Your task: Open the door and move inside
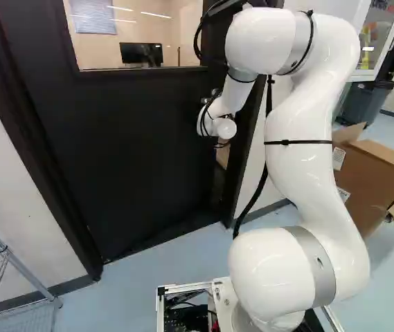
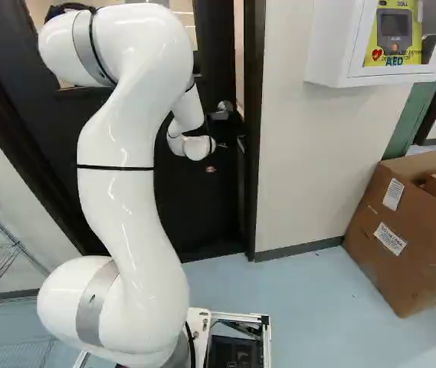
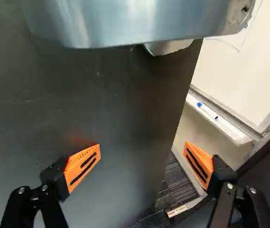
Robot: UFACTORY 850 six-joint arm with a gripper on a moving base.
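Far left: a wire rack (image 1: 25, 270) stood by the wall. Right of it, the black door (image 1: 113, 138) was ajar, a narrow opening showing along its right edge. A monitor (image 1: 141, 53) was visible through the door's window.

The white arm (image 1: 300, 138) rose on the near side of the door, its wrist bent close to the right part of the panel. The metal handle (image 3: 135, 19) sat near the door's right edge, ahead of the claw (image 2: 221, 146). Claw state: released, fingers spread wide, nothing gripped. In the wrist view one orange pad (image 3: 83, 166) lay over the door's face and the other over the opening, the door's edge running between them; contact could not be determined. Beyond the opening: a ledge (image 3: 227, 128) bearing a marker (image 3: 208, 110), and dark ribbed flooring (image 3: 175, 185).

Right of the door frame (image 2: 254, 115), a white cabinet (image 2: 326, 46) hung on the wall, a yellow device (image 2: 394, 34) inside. An open cardboard box (image 2: 401, 222) stood on the floor, lower right; a dark bin (image 1: 366, 104) stood farther back.
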